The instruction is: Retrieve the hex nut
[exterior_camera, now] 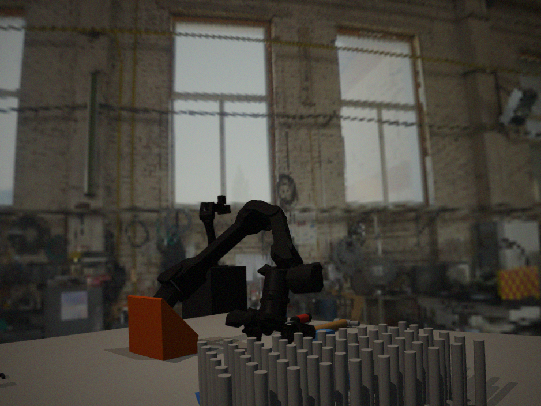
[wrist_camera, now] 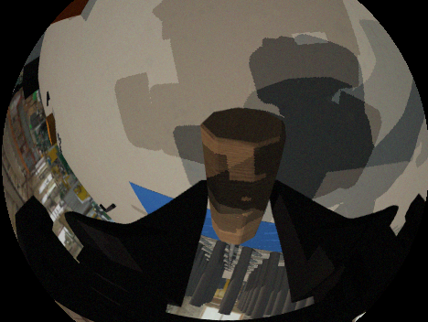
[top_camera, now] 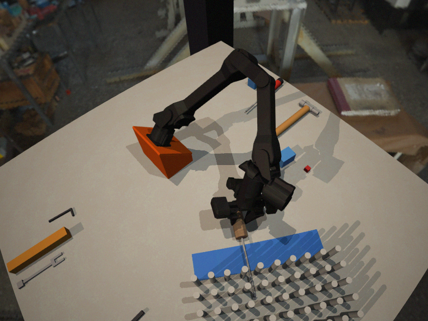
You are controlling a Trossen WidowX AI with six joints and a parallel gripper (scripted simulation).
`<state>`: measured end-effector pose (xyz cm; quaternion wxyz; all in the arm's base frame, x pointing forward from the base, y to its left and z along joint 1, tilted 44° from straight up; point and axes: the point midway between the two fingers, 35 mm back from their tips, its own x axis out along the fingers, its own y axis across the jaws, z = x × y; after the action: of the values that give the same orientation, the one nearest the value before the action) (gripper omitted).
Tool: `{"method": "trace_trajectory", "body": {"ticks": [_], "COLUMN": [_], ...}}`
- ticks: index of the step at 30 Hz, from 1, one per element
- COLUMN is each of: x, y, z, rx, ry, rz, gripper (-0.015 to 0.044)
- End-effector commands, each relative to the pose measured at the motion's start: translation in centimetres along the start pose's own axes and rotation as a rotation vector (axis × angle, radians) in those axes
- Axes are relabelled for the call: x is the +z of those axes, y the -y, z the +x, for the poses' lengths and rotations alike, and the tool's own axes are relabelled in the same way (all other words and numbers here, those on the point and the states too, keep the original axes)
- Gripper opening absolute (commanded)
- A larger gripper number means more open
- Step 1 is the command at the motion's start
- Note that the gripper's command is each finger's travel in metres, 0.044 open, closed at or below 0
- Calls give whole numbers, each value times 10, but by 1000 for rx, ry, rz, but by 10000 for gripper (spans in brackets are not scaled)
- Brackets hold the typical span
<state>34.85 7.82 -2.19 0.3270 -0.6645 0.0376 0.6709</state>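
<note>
My gripper [top_camera: 238, 215] [wrist_camera: 239, 187] is shut on the wooden handle [top_camera: 240, 230] [wrist_camera: 242, 166] of a hooked tool, just behind the blue taped strip [top_camera: 216, 261] [wrist_camera: 151, 199]. The tool's thin metal shaft [top_camera: 246, 256] runs over the strip and between the spacers. Its far end lies around the second and third rows in the top view. The grey spacers [top_camera: 277, 263] [exterior_camera: 325, 386] [wrist_camera: 238, 284] in view stand upright. I cannot tell whether the shaft touches one. The hex nut is not visible in any view; spacers and shadows may hide it.
The orange base wedge [top_camera: 176, 163] [exterior_camera: 146, 327] stands behind left. A blue block [top_camera: 288, 157], a red cube [top_camera: 307, 168] and a hammer [top_camera: 293, 120] lie behind right. An orange bar [top_camera: 39, 249], a forked tool [top_camera: 39, 271] and a hex key [top_camera: 60, 215] lie far left.
</note>
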Motion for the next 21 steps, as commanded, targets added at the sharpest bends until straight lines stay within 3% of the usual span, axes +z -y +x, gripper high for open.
{"method": "trace_trajectory", "body": {"ticks": [1,21], "x": [2,15], "y": [-1,-1], "z": [-1,-5], "rx": [4,4], "ry": [-4,-3], "rz": [4,5], "gripper": [0,0]}}
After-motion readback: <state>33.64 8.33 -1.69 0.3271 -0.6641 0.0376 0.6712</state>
